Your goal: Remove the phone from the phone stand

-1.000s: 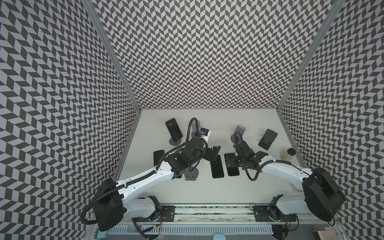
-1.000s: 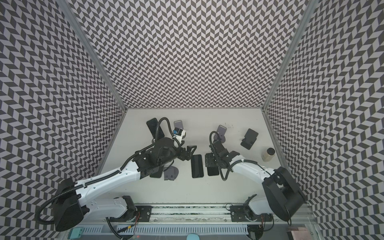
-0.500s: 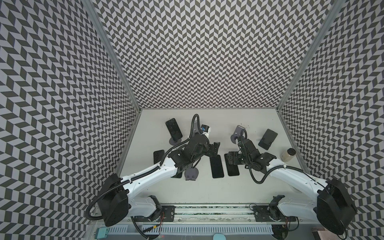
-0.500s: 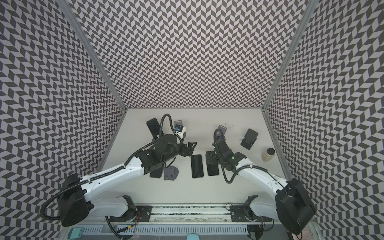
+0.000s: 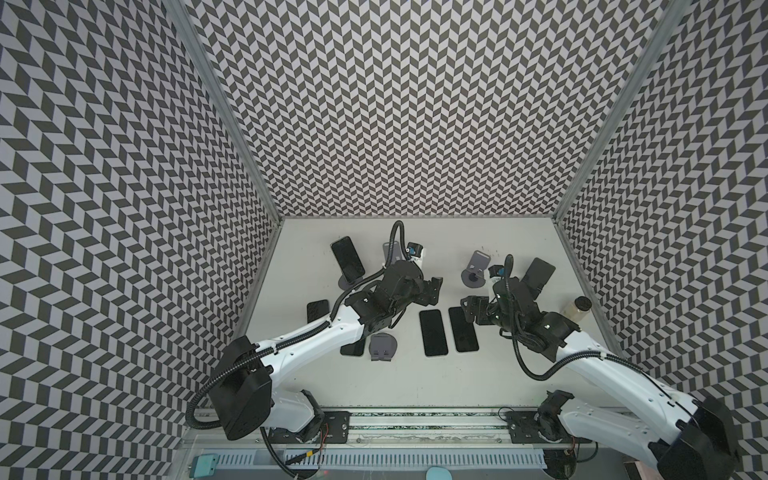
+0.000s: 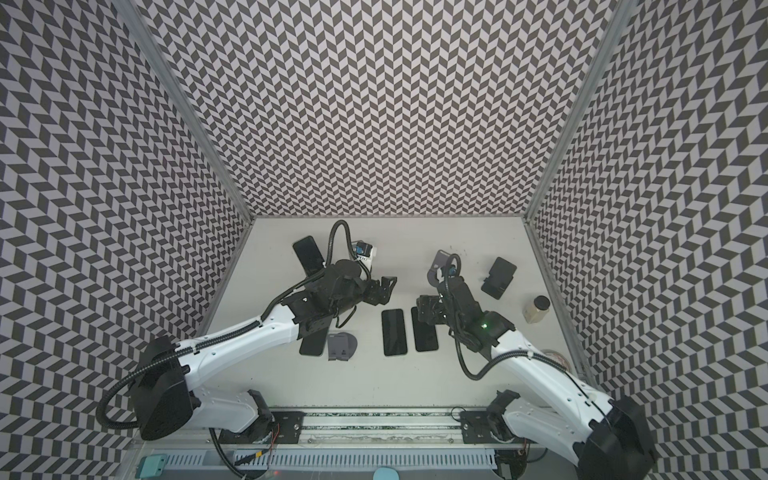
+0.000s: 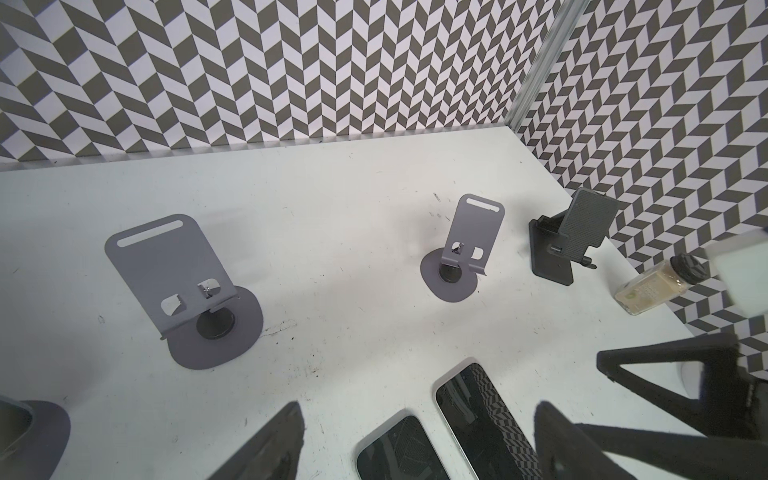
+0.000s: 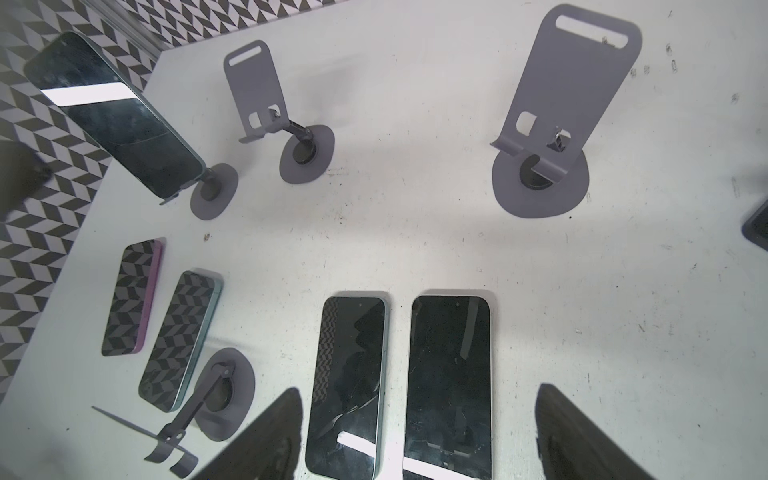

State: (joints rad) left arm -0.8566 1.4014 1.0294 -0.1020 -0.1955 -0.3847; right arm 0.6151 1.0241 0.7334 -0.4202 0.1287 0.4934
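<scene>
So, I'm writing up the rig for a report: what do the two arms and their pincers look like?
The left arm and right arm match: white links, black joints and bases, each trailed by a black ribbed cable. The left pincer and right pincer are black with wedge-shaped fingers. A green light glows on the right arm.

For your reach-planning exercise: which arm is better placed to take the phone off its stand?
Probably left: the phone sits on its stand at the far left, nearer the open left end effector; the right end effector is farther.
</scene>
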